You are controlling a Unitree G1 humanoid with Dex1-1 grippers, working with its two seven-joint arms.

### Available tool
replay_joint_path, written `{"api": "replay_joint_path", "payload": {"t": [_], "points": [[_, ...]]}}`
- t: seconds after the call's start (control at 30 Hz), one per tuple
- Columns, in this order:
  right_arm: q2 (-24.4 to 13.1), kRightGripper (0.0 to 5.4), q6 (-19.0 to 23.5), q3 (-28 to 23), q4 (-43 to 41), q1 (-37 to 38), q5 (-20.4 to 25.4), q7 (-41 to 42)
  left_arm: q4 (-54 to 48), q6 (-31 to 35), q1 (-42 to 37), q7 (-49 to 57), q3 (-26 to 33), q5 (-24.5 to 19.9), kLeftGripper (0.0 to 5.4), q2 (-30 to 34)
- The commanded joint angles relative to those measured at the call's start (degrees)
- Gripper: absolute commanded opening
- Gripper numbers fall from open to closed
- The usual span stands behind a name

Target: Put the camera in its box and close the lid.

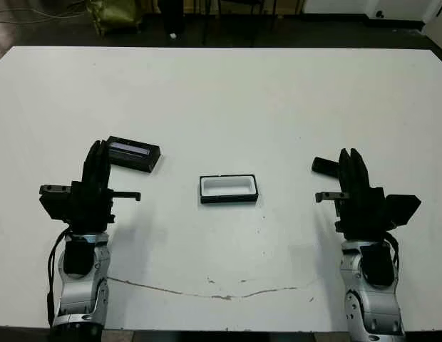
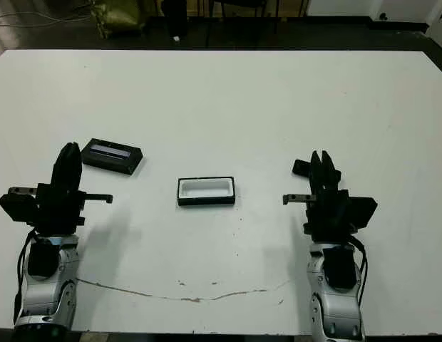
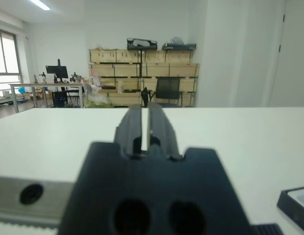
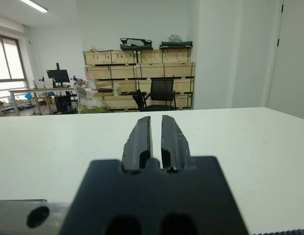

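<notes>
The box [image 1: 229,189], a small black tray with a white lining, lies open at the table's middle. The lid [image 1: 133,154], black with a pale strip, rests to its left, and a corner of the box shows in the left wrist view [image 3: 295,200]. The camera [image 1: 324,165], a slim black bar, lies to the right, partly hidden behind my right arm. My left gripper [image 1: 99,147] hovers just left of the lid, shut and holding nothing [image 3: 146,107]. My right gripper [image 1: 349,154] hangs beside the camera's right end, shut and holding nothing [image 4: 156,118].
A thin crack line [image 1: 207,292] runs across the white table near its front edge. Beyond the far edge stand chair legs and a green bag [image 1: 117,14]. The wrist views show shelves and desks far behind the table.
</notes>
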Motion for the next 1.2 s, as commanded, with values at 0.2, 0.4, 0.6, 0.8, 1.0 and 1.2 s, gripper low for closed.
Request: {"api": "replay_joint_path", "payload": {"t": [0.2,0.4,0.6,0.8,1.0,1.2], "points": [[-0.4,0.01,0.0,-0.3,1.6,0.8,-0.7,-0.4,-0.7,1.7,1.3,-0.4,-0.2,0.3,0.0,0.9],[-1.2,0.01,0.5,-0.7,1.8,0.7,0.9,1.2,-0.3,0.9,1.1,-0.4,-0.2,0.6,0.0,0.8],[-4.9,0.01,3.6,-2.0,-0.7,-0.5,1.4,2.9,0.1,-0.2,0.9,-0.6,-0.1,0.8,0.0,0.8],[-10.8,0.01,7.2,-5.1,-2.3,-3.8,1.1,4.3,-1.5,1.6,0.9,-0.6,0.6,0.4,0.0,2.0],[-14.1,0.01,8.1,-8.2,-1.3,-6.7,1.7,4.6,0.3,1.4,-2.6,-1.8,1.6,-0.6,0.0,4.0],[-16.8,0.01,8.7,-10.4,0.9,-10.0,1.8,5.1,-1.7,4.9,-6.0,-0.9,2.3,0.1,0.0,6.0]]}}
